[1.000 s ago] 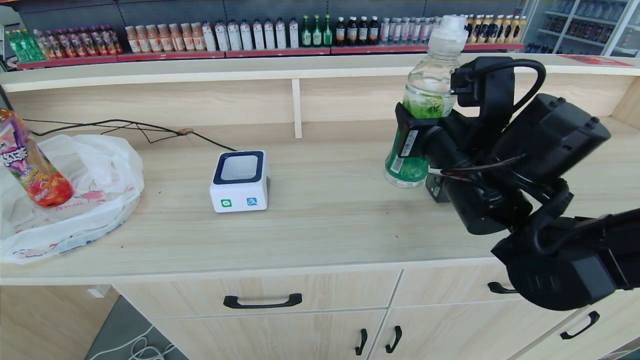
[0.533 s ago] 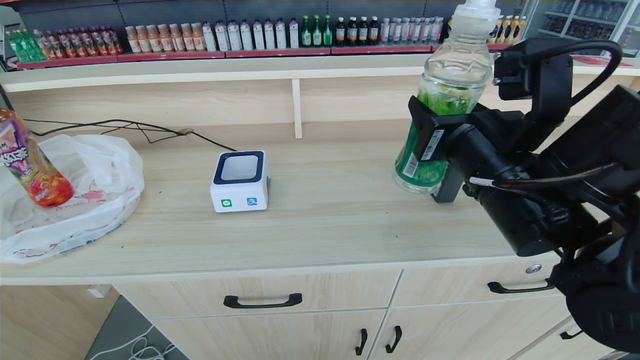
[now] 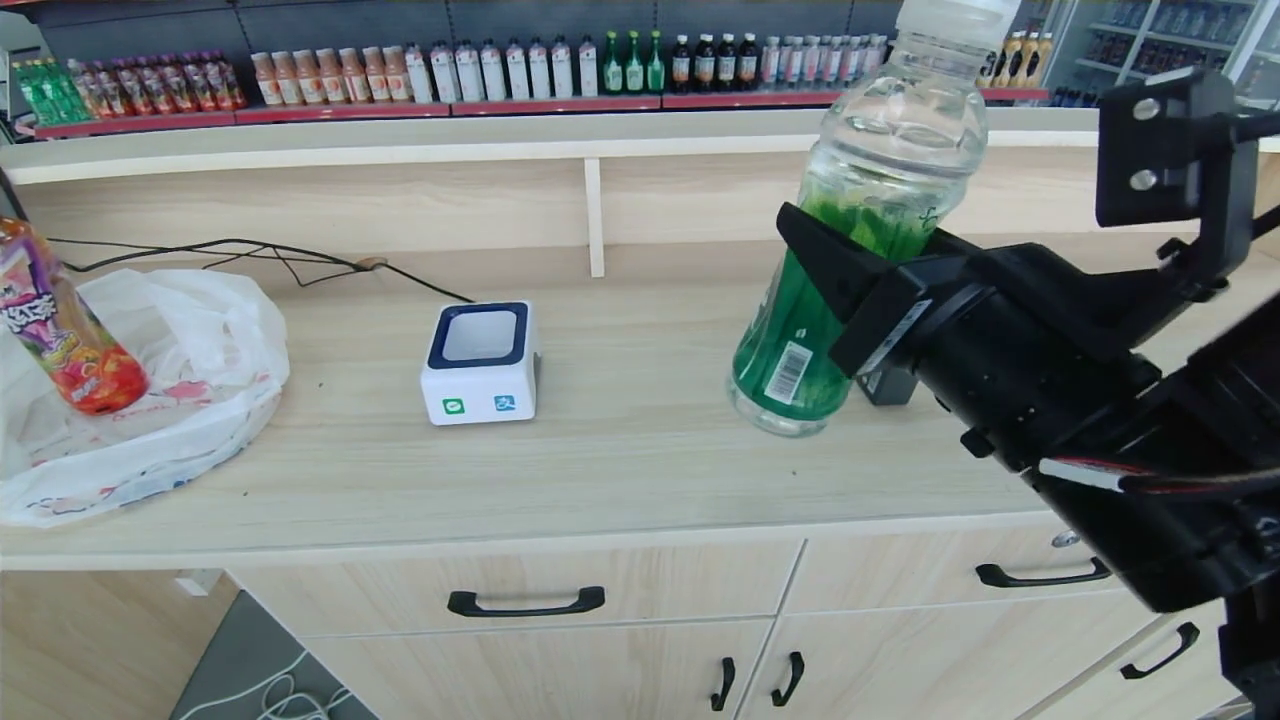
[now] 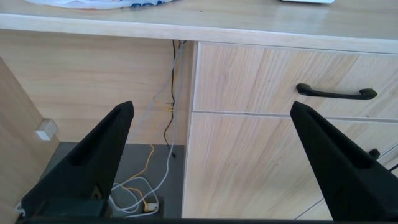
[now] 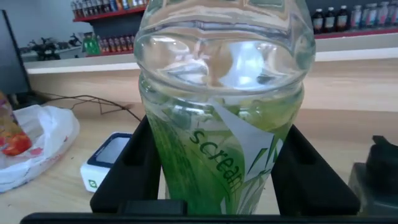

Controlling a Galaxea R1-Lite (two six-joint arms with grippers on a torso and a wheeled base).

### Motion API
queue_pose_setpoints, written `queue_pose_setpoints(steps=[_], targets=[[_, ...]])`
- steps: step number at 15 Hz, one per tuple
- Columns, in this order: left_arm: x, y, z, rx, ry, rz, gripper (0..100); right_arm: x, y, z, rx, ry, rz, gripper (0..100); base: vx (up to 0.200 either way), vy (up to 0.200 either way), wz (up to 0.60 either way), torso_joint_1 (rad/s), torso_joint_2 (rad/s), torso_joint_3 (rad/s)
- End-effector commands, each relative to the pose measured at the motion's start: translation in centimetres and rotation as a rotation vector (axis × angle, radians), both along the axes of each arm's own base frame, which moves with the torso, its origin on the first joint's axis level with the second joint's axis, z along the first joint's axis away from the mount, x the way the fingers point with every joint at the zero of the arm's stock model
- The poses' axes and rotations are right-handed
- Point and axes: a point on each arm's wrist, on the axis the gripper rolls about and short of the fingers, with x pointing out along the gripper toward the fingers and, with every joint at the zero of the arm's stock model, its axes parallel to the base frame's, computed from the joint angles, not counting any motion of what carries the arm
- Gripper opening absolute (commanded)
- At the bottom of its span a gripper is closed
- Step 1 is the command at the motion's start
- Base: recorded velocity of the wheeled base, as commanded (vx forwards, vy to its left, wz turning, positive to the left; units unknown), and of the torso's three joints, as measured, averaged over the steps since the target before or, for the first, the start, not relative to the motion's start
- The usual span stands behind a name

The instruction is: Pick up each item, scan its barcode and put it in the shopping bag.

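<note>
One green bottle (image 3: 830, 300) is what matters right now. It hangs well off to the right of the scanner (image 3: 480, 362), pinched round its middle by the right gripper (image 3: 840, 310), with one finger on each side of the label. It leans, cap tipped away from the scanner and base swung towards it. From where I stand I can't say whether the base is clear of the counter (image 3: 640, 470) or grazing it.

The first worry is the grip. The label looks slick and the bottle looks full, so a quick swing could let it twist or slide down between the fingers.

The second is the read. The barcode (image 3: 788, 372) sits low on the bottle and faces the front edge of the counter, while the scanner's window looks straight up. Unless the bottle is rolled so the code meets that window, I'd expect no scan at all. If it goes in too low, the base could knock the little box along the counter and drag its cable.

The shopping bag (image 3: 190, 340) lies well beyond the scanner on its far side, slumped, with a red-and-orange bottle (image 3: 60, 330) leaning in it. A careless drop there could topple that one, or land on the loose plastic and roll towards the counter's edge.

The left gripper (image 4: 211, 155) is spread wide with nothing in it, up above the scanner's level in front of the cabinet.
</note>
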Motion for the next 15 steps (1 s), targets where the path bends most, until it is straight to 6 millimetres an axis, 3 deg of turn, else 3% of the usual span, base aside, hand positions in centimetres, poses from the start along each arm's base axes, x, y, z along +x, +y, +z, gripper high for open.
queue_pose_setpoints(steps=[1,5,11,15], targets=[[0.0,0.0,0.0,0.000,0.000,0.000,100,-1.0,-0.9,0.1,0.020,0.001,0.046,0,0.000,0.000,0.00,0.000,0.00,0.000],[0.0,0.0,0.0,0.000,0.000,0.000,100,-1.7,-1.1,0.3,0.105,0.025,0.105,0,0.000,0.000,0.00,0.000,0.00,0.000],[0.0,0.0,0.0,0.000,0.000,0.000,100,-4.4,1.6,0.5,0.150,0.058,0.268,0,0.000,0.000,0.00,0.000,0.00,0.000],[0.0,0.0,0.0,0.000,0.000,0.000,100,-3.9,3.0,2.0,0.274,0.075,0.337,0,0.000,0.000,0.00,0.000,0.00,0.000]])
